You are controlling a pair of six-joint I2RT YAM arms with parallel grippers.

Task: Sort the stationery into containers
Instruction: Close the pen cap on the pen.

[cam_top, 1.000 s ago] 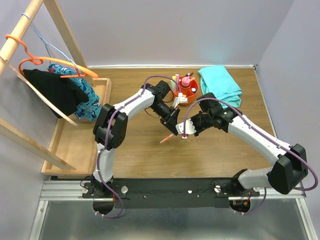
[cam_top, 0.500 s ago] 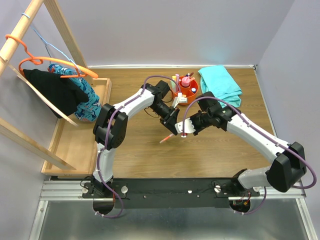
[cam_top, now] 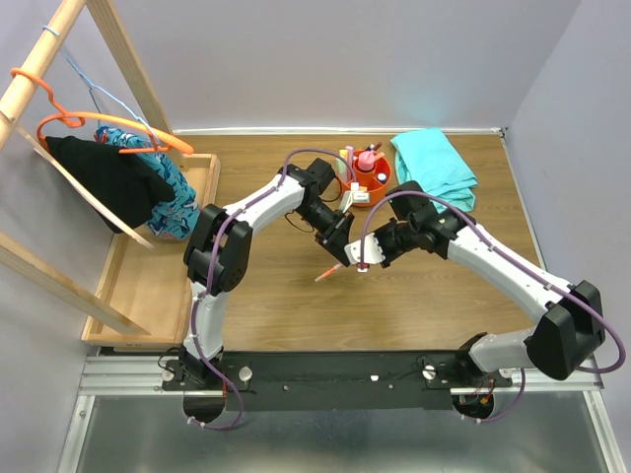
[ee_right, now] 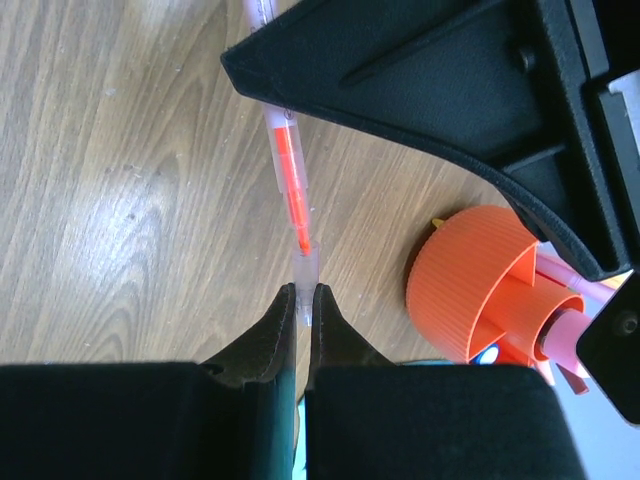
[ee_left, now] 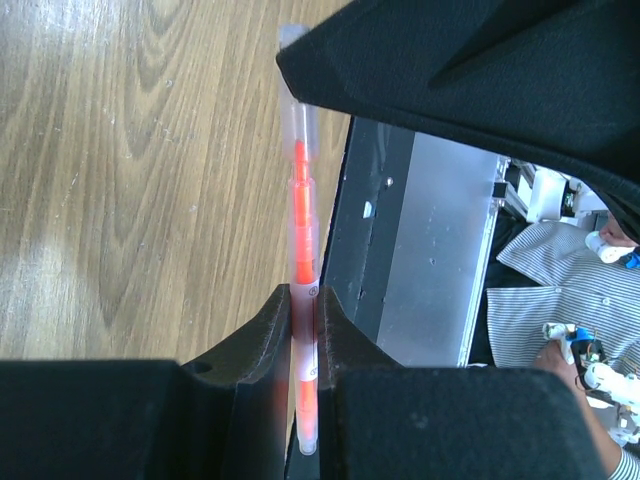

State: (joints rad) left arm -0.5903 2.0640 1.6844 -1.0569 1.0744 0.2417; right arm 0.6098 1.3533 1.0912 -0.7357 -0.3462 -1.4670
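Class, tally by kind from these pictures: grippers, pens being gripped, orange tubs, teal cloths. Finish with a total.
Gripper: 2, left and right
Pen, gripped: 1
Orange tub: 1
Teal cloth: 1
Total: 5

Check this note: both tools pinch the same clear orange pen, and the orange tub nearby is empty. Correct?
Only the tub part is wrong. The right wrist view shows pink items standing in the orange tub, so it is not empty. The rest holds: left tool and right tool both pinch the same clear orange pen.
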